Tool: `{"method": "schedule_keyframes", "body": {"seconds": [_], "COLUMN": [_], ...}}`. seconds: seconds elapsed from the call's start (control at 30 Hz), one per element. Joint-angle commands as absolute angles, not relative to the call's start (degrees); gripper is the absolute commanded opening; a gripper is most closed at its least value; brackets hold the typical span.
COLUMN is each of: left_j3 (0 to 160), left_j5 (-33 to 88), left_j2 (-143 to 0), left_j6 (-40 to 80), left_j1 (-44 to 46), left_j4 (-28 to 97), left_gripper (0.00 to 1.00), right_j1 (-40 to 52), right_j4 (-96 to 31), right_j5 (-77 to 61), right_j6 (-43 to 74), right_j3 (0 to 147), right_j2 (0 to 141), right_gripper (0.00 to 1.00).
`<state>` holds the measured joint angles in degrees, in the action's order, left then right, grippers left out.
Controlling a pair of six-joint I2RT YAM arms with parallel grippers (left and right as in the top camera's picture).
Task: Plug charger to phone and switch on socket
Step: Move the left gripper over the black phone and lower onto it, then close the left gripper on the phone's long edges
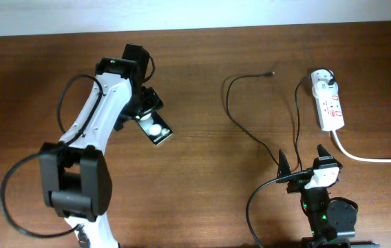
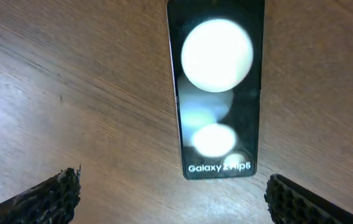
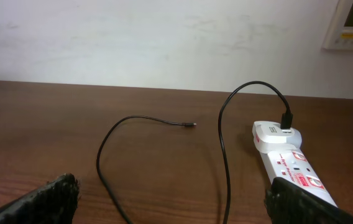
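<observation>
Item, nearest the left wrist lens: my left gripper [image 2: 178,203], jaws wide, nothing between them, hanging over the table [image 2: 71,93].

Item: the phone [image 2: 217,93], flat on the wood just ahead of that gripper, printed end towards me, not touched. Its port is not visible.

Item, nearest the right wrist lens: my right gripper [image 3: 176,202], jaws wide, empty, raised at the near edge of the table.

Item: the charger [image 3: 133,117], black cable lying in loose loops, its plug tip [image 3: 191,126] free on the wood, well apart from the phone. Its white adapter [image 3: 270,134] is seated in the end of the socket [image 3: 294,171].

Item: the socket, far right, thick white cord [image 1: 367,158] trailing off the table. I cannot tell how the switches are set.

Step in hand, as I judge it: securing the phone with my left; plugging and switching are not done.

Next move calls for: closing squarely across the phone's narrow sides, then my right pinching the thin plug tip close behind its head.
</observation>
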<state>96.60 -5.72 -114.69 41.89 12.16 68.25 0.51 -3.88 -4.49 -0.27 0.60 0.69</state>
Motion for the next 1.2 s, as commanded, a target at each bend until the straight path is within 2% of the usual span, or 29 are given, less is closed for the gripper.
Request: {"method": "schedule_keyframes", "body": {"seconds": [0.0, 0.33, 0.67, 1.17], "left_j3": [97.4, 97.2, 92.1, 87.0], "left_j5": [-2.7, -2.3, -0.3, -1.2], "left_j2": [-118.1, -122.8, -122.9, -123.1], "left_j6": [42.9, 44.4, 48.5, 48.6], "left_j1": [12.3, 12.3, 12.3, 12.3], "left_j4": [67.0, 62.0, 55.2, 48.5], "left_gripper": [0.99, 0.99, 0.99, 0.99], "right_j1": [0.3, 0.3, 0.3, 0.3], "right_j4": [-4.1, -4.1, -4.1, -4.1], "right_j5": [-4.2, -4.2, -4.2, -4.2], "right_j6": [-0.6, -0.6, -0.6, -0.6], "right_j3": [0.3, 0.3, 0.3, 0.3], "right_j2": [0.3, 0.3, 0.3, 0.3], "right_gripper": [0.99, 0.99, 0.99, 0.99]}}
